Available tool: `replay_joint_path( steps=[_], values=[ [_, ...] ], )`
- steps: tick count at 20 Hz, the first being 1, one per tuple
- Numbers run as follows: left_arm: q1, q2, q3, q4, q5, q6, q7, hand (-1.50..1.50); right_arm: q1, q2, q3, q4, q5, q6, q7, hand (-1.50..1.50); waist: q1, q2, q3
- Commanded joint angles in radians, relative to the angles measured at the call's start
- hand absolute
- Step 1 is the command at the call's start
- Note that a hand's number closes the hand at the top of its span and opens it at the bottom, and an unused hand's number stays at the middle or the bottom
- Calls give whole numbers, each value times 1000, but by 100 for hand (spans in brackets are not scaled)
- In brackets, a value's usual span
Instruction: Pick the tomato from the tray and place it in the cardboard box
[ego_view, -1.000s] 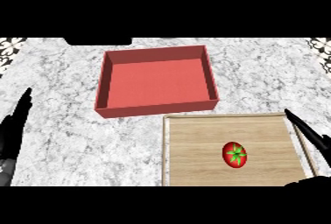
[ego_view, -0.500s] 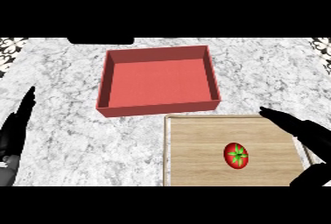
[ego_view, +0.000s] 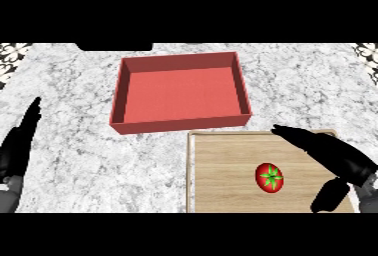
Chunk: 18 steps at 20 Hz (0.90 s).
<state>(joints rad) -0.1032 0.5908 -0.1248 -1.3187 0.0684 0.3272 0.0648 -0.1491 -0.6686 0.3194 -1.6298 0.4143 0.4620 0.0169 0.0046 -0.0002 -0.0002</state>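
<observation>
- tomato (ego_view: 270, 177) sits on the tray (ego_view: 221, 170), near its right edge
- right hand (ego_view: 325, 152) open over the tray's right side, holding nothing
- left hand (ego_view: 21, 145) open at tabletop's left edge
- box (ego_view: 181, 91) behind the tray

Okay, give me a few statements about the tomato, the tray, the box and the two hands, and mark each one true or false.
1. The red tomato with the green stem lies on the light wooden tray. True.
2. The red open-topped box already holds the tomato. False: nothing shows inside the box, and the tomato is on the tray.
3. The right hand is over the tray, to the right of the tomato, with fingers straight. True.
4. The right hand is curled round the tomato. False: it is open and apart from the tomato.
5. The left hand is above the box. False: it shows at the view's left edge, over the marble counter, fingers up.
</observation>
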Motion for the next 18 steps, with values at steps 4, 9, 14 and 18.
replay_joint_path(
  steps=[4, 9, 14, 18],
  values=[
    [83, -25, 71, -32, -26, -62, -45, 0, -30, 106, 8, 30, 111, 51, 41, -150, 1, -1, 0],
    [27, -64, 126, 34, -84, -88, -65, 0, 21, 155, -22, -82, 124, 137, 86, -150, -5, -1, 0],
    [23, -116, 105, -60, -152, -62, 36, 0, 15, 200, -69, -85, 107, 170, 51, -150, -3, -1, 0],
    [21, -96, 176, 28, -128, -149, -43, 0, 74, 198, -56, -105, 160, 149, -56, -150, -5, 0, 0]
  ],
)
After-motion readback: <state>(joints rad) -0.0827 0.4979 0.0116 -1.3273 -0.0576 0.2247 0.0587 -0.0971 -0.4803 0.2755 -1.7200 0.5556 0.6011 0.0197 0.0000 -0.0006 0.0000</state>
